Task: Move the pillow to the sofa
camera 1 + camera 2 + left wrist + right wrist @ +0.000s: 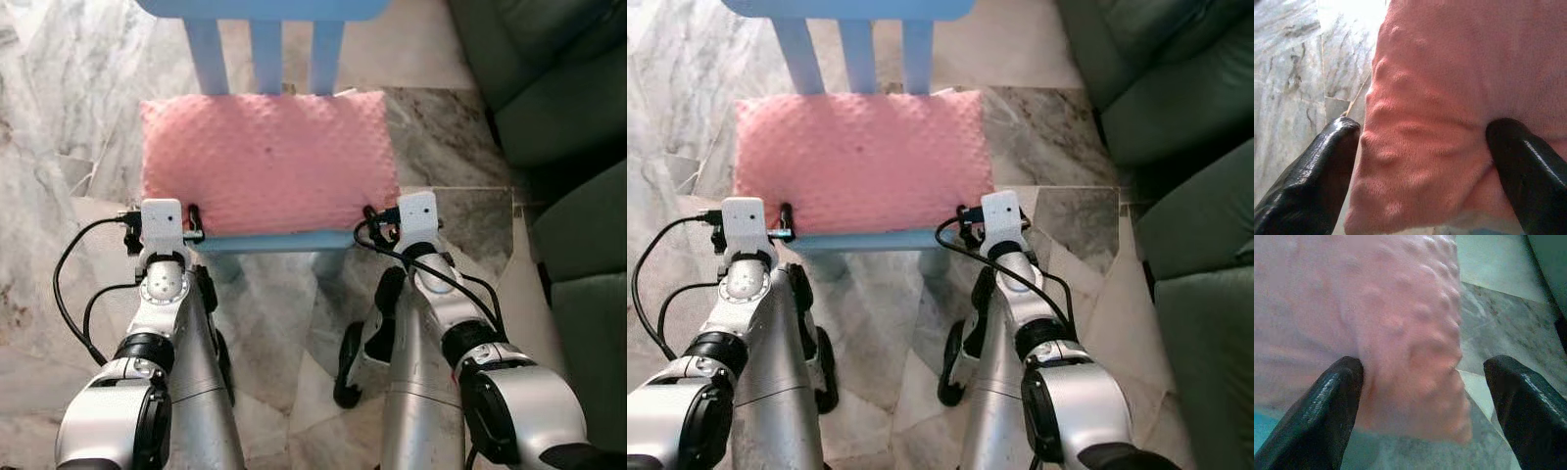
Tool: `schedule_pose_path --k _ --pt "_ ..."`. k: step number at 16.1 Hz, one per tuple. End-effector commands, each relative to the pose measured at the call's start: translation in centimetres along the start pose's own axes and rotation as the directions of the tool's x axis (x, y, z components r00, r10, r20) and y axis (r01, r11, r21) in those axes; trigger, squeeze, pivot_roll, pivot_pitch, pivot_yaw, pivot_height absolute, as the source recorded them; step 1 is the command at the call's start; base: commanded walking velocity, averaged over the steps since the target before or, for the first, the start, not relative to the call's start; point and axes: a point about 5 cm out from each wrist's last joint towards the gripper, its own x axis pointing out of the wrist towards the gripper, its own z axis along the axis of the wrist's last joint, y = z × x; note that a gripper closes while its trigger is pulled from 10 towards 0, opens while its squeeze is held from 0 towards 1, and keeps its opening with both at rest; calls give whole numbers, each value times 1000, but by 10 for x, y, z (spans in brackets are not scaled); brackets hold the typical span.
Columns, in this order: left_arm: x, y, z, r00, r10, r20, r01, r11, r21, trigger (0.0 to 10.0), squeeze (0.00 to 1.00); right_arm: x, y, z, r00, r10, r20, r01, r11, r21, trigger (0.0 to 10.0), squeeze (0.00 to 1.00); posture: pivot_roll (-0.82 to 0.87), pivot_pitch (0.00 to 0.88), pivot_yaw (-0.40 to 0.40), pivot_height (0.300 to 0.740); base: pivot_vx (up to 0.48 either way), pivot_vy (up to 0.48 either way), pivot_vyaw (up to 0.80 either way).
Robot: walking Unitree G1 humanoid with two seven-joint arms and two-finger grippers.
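On the blue chair [257, 242], pink pillow [266, 157] between both open claws, green sofa [578, 117] rightward.

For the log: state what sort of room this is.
Probably a living room in a home: a green sofa stands at the right, a pink pillow lies on a light-blue chair, and the floor is polished marble.

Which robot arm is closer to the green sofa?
The right. The right pincer is at the pink pillow's corner on the side toward the green sofa. The left pincer is at the pillow's other near corner, farther from the sofa.
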Motion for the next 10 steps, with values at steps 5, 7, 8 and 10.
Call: schedule_pose_path --k 5,7,8,10 --pt "7 5 8 1000 24 11 -25 1000 2 10000 0 0 15 -6 997 59 -43 -51 985 164 10000 0 87 475 -67 495 0 0 0" --pt "5 -1 0 999 12 -45 -13 999 -29 10000 0 4 25 -1 995 88 -35 -80 978 195 10000 0 85 471 -66 495 0 0 0" --pt "5 -3 0 999 6 -49 -8 999 -31 10000 0 4 27 0 995 92 -33 -84 976 199 10000 0 85 471 -66 495 0 0 0" --pt "1 -12 -5 997 -7 -83 1 997 -75 0 0 5 36 1 993 117 -34 -106 966 234 0 0 81 471 -70 495 0 0 0"
